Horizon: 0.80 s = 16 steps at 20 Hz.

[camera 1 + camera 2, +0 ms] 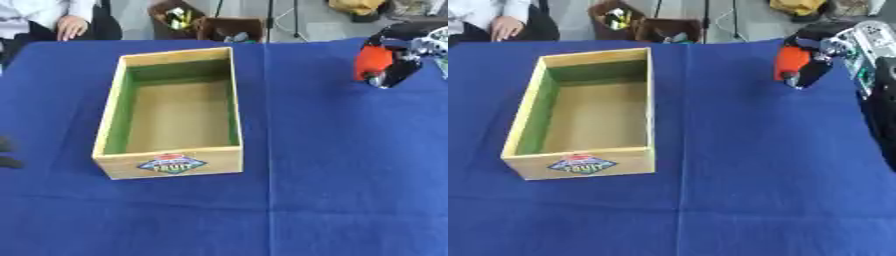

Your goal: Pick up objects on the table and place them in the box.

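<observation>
1. Left eye view: the wooden box point(171, 112) stands on the blue tablecloth point(332, 175), and its floor is bare, so by my reading nothing has been placed in it yet.
2. The right hand point(395, 62) hangs at the upper right, well apart from the box, its dark fingers curled round an orange-red object point(373, 62). Judging from this, the pick is made and the carry and drop are left to do.
3. At the left edge a dark shape point(7, 152) shows; it may be the left hand, but I cannot tell how its fingers stand.
4. Right eye view: the box is a plain rectangular crate of pale wood, its inner walls painted green point(533, 117), its floor tan, with a diamond-shaped coloured label point(581, 163) on the near end.
5. The cloth is a matt fabric with a faint crease running down the middle. No other loose objects show on it.
6. The held object looks blocky and flat-sided; its exact kind cannot be made out. The hand itself is black with silver parts behind it.
</observation>
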Each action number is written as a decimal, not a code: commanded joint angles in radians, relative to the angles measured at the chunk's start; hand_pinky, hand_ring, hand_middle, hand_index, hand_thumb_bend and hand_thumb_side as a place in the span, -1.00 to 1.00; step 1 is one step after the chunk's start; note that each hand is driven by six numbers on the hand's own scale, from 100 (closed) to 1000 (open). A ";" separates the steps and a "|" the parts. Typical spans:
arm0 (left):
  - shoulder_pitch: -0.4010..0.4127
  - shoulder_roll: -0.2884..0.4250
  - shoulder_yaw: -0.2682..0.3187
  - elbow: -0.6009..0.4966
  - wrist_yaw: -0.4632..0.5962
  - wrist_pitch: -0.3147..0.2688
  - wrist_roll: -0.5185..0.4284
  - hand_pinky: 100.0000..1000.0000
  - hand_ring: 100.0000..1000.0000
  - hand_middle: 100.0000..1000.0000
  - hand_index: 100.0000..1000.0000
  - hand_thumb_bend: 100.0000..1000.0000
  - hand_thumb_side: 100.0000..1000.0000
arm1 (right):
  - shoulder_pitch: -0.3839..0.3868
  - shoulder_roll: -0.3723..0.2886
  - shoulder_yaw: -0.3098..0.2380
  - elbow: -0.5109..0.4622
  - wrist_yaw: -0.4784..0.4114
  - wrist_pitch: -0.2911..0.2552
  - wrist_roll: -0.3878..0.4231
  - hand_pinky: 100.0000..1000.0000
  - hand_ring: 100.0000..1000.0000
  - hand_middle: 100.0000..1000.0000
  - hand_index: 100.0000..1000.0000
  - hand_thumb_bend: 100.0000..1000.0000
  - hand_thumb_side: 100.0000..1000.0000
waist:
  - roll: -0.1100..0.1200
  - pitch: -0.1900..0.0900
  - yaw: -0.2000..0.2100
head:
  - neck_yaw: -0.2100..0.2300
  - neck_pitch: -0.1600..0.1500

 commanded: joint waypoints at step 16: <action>-0.012 0.022 0.000 -0.018 0.008 0.006 -0.005 -0.07 0.23 0.14 0.72 -0.52 0.53 | -0.036 -0.013 0.022 -0.192 -0.175 0.000 -0.022 -0.06 -0.22 -0.43 -0.43 -1.00 -0.15 | -0.013 -0.056 -0.009 | 0.016 0.020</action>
